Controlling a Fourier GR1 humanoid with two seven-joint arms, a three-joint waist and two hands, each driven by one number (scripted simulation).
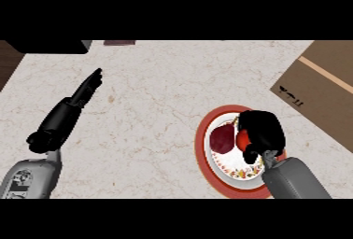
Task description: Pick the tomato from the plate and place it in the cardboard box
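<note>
Right hand [262, 130] curls over the red tomato [243, 138] on the red-rimmed plate [204, 140]; cardboard box [324, 88] beyond it. Left hand [86, 88] rests straight-fingered.

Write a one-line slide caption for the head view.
Right hand curls over the tomato on the red-rimmed plate; cardboard box waits at right; left hand rests open.
</note>
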